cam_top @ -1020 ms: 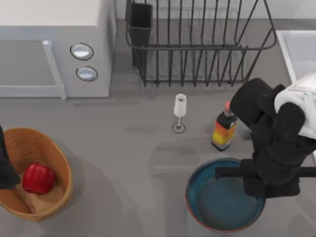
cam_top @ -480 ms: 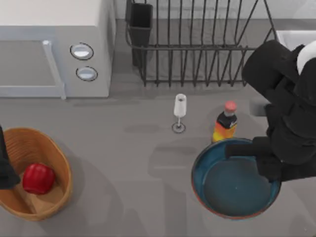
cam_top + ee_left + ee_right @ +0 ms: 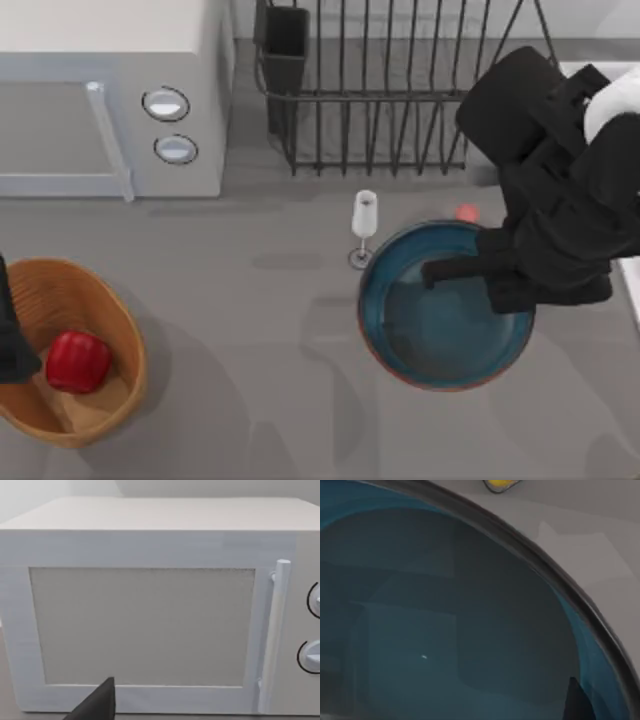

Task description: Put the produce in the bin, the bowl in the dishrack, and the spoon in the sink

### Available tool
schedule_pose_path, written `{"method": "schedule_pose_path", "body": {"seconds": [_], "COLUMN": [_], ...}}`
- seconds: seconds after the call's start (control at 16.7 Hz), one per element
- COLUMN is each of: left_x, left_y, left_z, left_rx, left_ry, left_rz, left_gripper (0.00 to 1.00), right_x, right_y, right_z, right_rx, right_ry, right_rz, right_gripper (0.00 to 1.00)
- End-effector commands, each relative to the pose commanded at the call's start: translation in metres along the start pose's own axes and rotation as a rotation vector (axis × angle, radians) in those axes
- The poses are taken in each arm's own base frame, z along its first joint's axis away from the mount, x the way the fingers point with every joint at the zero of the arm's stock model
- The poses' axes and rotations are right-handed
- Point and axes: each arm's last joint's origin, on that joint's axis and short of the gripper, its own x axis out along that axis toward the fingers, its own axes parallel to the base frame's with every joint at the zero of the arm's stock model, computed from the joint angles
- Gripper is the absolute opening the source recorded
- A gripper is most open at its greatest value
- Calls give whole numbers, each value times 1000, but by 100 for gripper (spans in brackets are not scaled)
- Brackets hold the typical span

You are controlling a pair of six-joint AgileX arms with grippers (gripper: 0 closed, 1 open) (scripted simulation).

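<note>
The right claw [image 3: 470, 270] is clamped on the right-hand rim of the bowl [image 3: 425, 325], one dark finger reaching over the rim into the basin. The bowl is a wide, round, smooth dish, teal-blue inside with a thin reddish-brown rim, and it sits in front of the dishrack [image 3: 400, 90], near the right side of the grey desk [image 3: 260, 330]. In the right wrist view the bowl's glossy teal inside [image 3: 445, 630] curves under a dark rim, with matte grey desk beyond it.

The red cap of a bottle [image 3: 466, 213] peeks out just past the bowl's far edge. A slender white stemmed glass [image 3: 365, 225] stands upright just beside the bowl's left edge. The dishrack is a black wire frame of thin upright bars, with a black rectangular cup [image 3: 285, 45] at its left corner. A strip of the pale sink [image 3: 585, 72] shows at the right edge, behind the right arm.

The produce [image 3: 77, 361], a small glossy red lump, lies inside the bin [image 3: 120, 330], an oval basket of orange-tan wicker at the left of the desk. The left arm is parked at the left edge beside the bin; I cannot tell how its claw stands. Its wrist view faces a boxy white microwave [image 3: 150, 610] with a bar handle.
</note>
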Motion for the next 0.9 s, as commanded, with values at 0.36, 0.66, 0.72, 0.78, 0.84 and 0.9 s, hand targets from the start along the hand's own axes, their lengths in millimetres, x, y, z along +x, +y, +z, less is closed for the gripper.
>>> {"method": "schedule_pose_path", "body": {"seconds": [0.36,0.66,0.72,0.78,0.84,0.9], "left_x": [0,0,0,0,0,0], "left_y": [0,0,0,0,0,0], "left_z": [0,0,0,0,0,0], "left_rx": [0,0,0,0,0,0], "left_ry": [0,0,0,0,0,0], "left_rz": [0,0,0,0,0,0], "left_gripper": [100,100,100,100,100,100], "right_x": [-65,-144,-156,-166,-174,-179], "right_y": [57,82,82,82,82,82], "right_z": [26,19,16,13,10,8], "right_rx": [-136,3,37,66,88,102], "right_ry": [-713,-1177,-1226,-1262,-1286,-1301], "right_rz": [-27,-71,-79,-85,-89,-91], "right_gripper": [0,0,0,0,0,0]}}
